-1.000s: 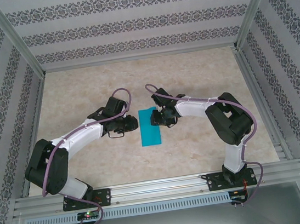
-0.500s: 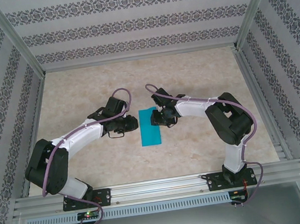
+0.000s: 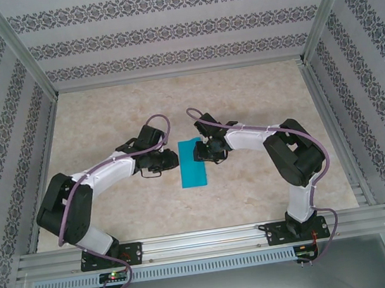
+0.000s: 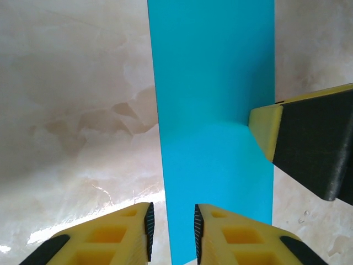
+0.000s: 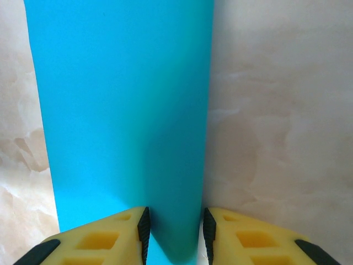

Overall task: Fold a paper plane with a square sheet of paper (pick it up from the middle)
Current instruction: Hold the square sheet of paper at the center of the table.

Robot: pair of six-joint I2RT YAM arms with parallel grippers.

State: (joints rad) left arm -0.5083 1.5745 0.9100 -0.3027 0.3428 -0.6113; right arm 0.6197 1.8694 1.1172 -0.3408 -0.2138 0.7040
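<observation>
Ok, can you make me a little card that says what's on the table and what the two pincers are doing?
table: pale marbled top
paper: turquoise, a long narrow strip, lying on the table between the two arms
left pincer: low at one long edge of the paper, small gap between its fingers
right pincer: at the opposite long edge, paper in its gap; grip unclear
fold stage: narrow strip, no pointed nose yet

Plain turquoise-blue paper (image 3: 193,165), beige marbled table (image 3: 103,113), grey floral-striped white walls (image 3: 163,30)
</observation>
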